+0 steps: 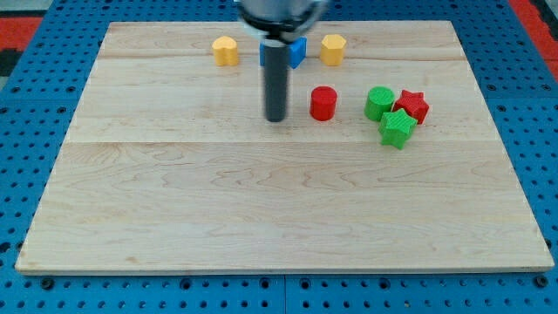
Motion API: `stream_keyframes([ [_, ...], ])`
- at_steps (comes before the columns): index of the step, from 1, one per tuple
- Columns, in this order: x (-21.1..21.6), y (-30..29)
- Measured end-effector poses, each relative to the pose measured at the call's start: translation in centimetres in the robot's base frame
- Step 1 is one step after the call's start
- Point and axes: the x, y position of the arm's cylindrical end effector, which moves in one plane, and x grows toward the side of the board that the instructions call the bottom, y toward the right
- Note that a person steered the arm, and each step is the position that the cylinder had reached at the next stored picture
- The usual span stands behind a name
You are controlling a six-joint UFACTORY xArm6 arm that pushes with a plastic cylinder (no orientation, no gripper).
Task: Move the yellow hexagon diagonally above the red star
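Nearest the lens, a green star point(397, 128) is touching the red star point(412, 105) at right of centre on the worktop point(261, 218). No pincer is showing; my tip point(277, 118) is resting left of a red cylinder point(323, 103), apparently approaching. Next move: getting behind the yellow hexagon point(332, 49), sitting upper centre-right.

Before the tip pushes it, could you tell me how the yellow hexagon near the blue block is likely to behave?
The yellow hexagon looks squat and flat-based, so it will probably slide rather than tip or roll. Its faceted sides suggest an off-centre push may turn it. My tip sits below and to its left, beside the red cylinder, so it would likely need repositioning first.
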Motion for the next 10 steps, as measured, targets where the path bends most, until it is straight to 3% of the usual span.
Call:
stream_keyframes([
  [1,-0.8,3.6],
  [2,1.1,12.4],
  [3,-0.8,8.7],
  [5,-14.6,-12.4],
  [6,-17.3,-13.1],
  [8,-13.4,-1.3],
  [9,-13.0,4.4],
  [10,-14.5,6.6],
])
